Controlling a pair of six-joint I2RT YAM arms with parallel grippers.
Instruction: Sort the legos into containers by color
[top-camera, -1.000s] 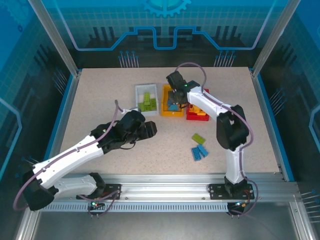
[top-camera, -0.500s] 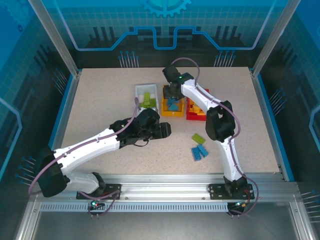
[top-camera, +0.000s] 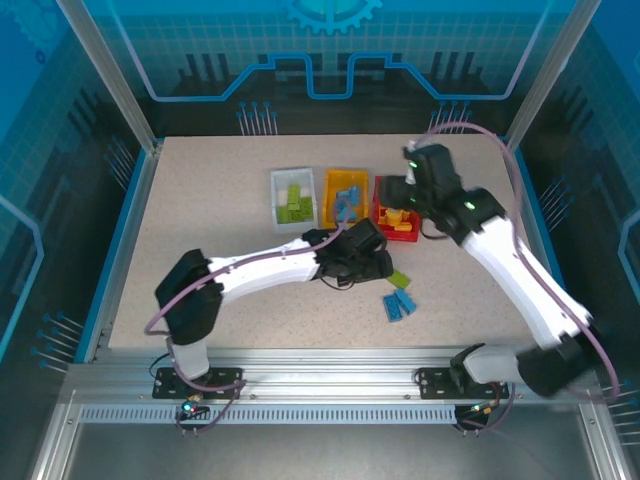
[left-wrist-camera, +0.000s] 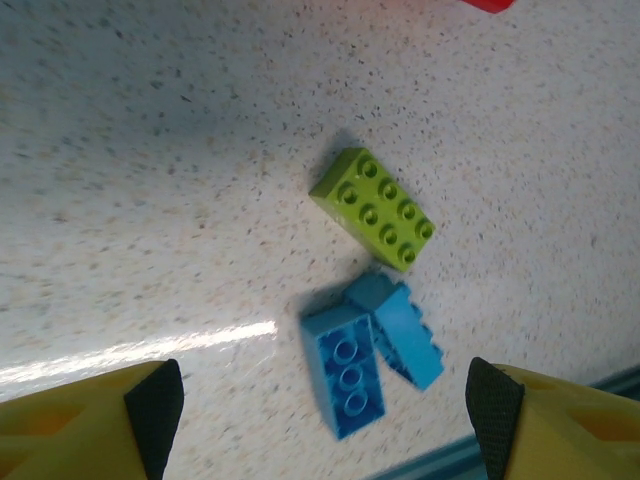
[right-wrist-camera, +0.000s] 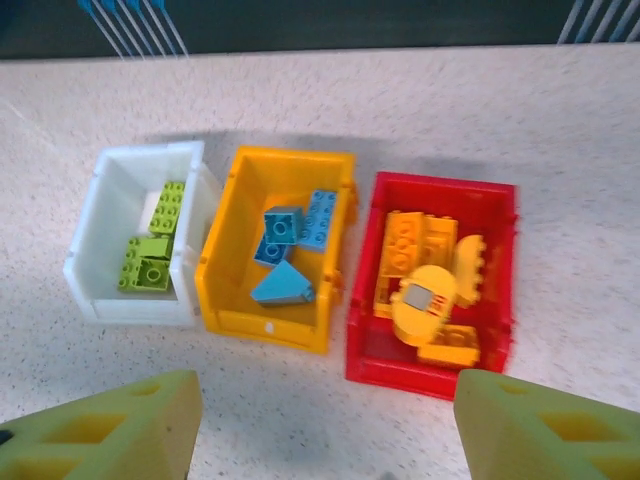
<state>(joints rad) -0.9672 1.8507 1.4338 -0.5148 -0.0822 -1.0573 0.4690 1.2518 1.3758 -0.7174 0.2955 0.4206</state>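
Three containers stand in a row at the back: a white bin (right-wrist-camera: 100, 240) with lime green legos (right-wrist-camera: 150, 250), an orange-yellow bin (right-wrist-camera: 265, 325) with blue legos (right-wrist-camera: 290, 240), and a red bin (right-wrist-camera: 400, 365) with orange-yellow legos (right-wrist-camera: 430, 290). On the table lie a loose green lego (left-wrist-camera: 373, 208) and two blue legos (left-wrist-camera: 345, 370), one leaning on the other. My left gripper (left-wrist-camera: 322, 405) hovers open over these loose bricks, holding nothing. My right gripper (right-wrist-camera: 330, 430) is open and empty, high above the red bin.
In the top view the left arm (top-camera: 270, 270) stretches across the middle of the table toward the loose bricks (top-camera: 397, 300). The right arm (top-camera: 500, 250) reaches in from the right over the red bin (top-camera: 395, 232). A blue table edge (left-wrist-camera: 560, 400) runs close to the bricks.
The left arm has swung right across the table to the loose bricks. The right gripper has opened, left the orange-yellow bin and moved right, above the red bin.
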